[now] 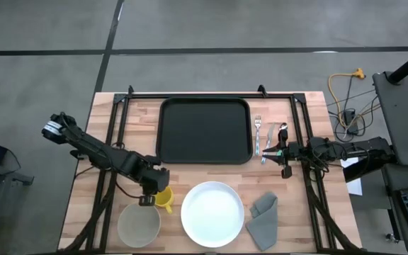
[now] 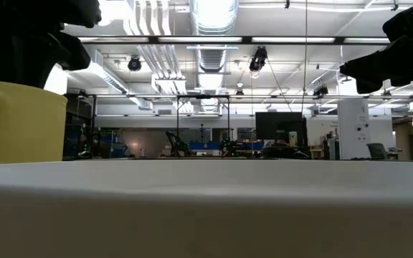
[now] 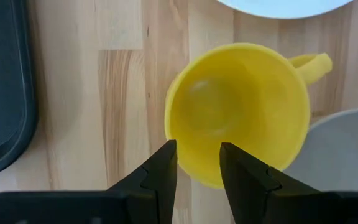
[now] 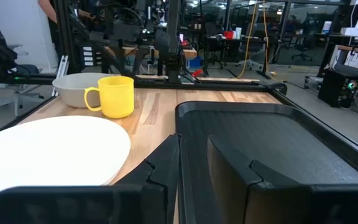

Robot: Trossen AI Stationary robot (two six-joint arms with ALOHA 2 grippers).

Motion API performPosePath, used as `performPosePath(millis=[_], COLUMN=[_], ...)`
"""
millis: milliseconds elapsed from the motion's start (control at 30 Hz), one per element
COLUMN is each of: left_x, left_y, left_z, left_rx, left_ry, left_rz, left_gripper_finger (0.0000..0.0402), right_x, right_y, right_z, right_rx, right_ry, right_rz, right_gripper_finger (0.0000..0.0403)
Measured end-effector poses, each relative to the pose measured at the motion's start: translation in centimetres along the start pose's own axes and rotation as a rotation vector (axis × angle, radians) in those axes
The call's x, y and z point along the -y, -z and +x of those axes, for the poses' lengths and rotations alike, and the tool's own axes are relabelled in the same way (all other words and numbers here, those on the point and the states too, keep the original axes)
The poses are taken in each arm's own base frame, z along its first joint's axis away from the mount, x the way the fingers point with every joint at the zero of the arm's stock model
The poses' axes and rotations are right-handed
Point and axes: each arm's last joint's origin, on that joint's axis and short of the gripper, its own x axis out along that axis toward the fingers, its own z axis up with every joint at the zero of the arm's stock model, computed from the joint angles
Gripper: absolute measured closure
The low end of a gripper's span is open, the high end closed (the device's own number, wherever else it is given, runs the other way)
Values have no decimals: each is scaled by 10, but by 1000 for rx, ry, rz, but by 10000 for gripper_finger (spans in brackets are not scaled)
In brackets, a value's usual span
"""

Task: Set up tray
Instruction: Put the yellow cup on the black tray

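Starting at your left, the left arm reaches in diagonally from the table's left edge, its wrist bent down so the left gripper point(image 1: 149, 196) hangs directly over the yellow mug point(image 1: 164, 199); in the left wrist view its fingers point(image 3: 161, 169) stand a little apart, straddling the mug's rim point(image 3: 238, 112) without pressing on it, so it has hold of nothing. Just beside the mug sits a grey bowl point(image 1: 139, 224), and next along the near edge you have the round white plate point(image 1: 212, 214) and then a folded grey cloth point(image 1: 263, 218). The tray point(image 1: 205, 130) lies flat at the middle of the table's far side, bare, well apart from the mug. To its right a fork point(image 1: 258, 132) and another utensil point(image 1: 281, 132) lie side by side. The right arm stretches in level from the right edge, with the right gripper point(image 1: 282, 152) high above the table beside the cutlery, near the tray's right rim; its fingers point(image 4: 160, 171) show only a narrow gap and grip nothing.
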Motion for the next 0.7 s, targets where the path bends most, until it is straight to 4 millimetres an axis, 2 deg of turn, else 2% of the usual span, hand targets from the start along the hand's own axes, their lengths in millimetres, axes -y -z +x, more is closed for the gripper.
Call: performPosePath(millis=[433,700], left_x=[-2,-7], left_y=[4,15], left_z=[18,33], left_rx=[35,-4], left_ry=[20,4], left_rz=[-10,-14], left_gripper_finger=[299,299], right_x=[0,0], right_y=[0,0], right_z=[0,0], right_rx=[0,0], right_ry=[0,0], right_rz=[0,0], right_gripper_finger=[335,326])
